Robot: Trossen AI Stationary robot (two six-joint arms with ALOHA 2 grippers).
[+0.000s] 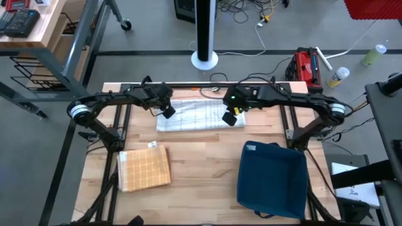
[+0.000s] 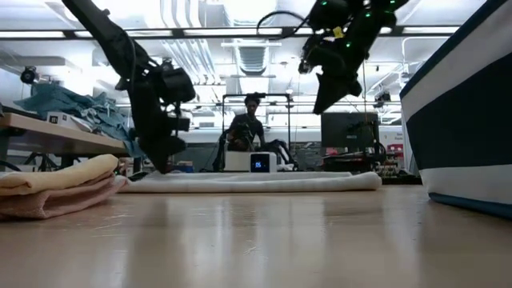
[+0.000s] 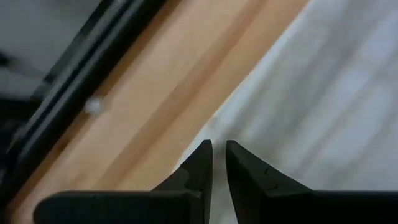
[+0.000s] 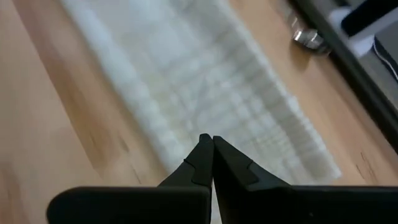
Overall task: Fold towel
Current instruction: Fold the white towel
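Wooden slats form the surface [image 1: 207, 150], which is mounted in a dark metal frame above a grey floor.

1. Blue bin [image 1: 271, 180]: sits on the near right part of the surface. In the low view its dark wall fills the right edge.
2. White towel [image 1: 191, 115]: lies along the far edge of the surface, folded into a long flat strip with faint grid lines. In the low view it appears as a low band [image 2: 256, 182] across the middle of the surface.
3. Orange checked cloth [image 1: 144, 168]: lies folded on the near left part of the surface, well apart from the white towel.
4. Left gripper [image 1: 168, 112]: positioned at the left end of the white towel. Its wrist view shows the jaws [image 3: 217, 163] standing a narrow gap apart over the towel's edge, with nothing visibly pinched between them.
5. Right gripper [image 1: 230, 118]: positioned over the right end of the white towel, raised above it in the low view. Its wrist view shows the jaws [image 4: 207, 155] pressed fully together, empty.

A person [image 2: 246, 128] is seated in the room beyond the surface.
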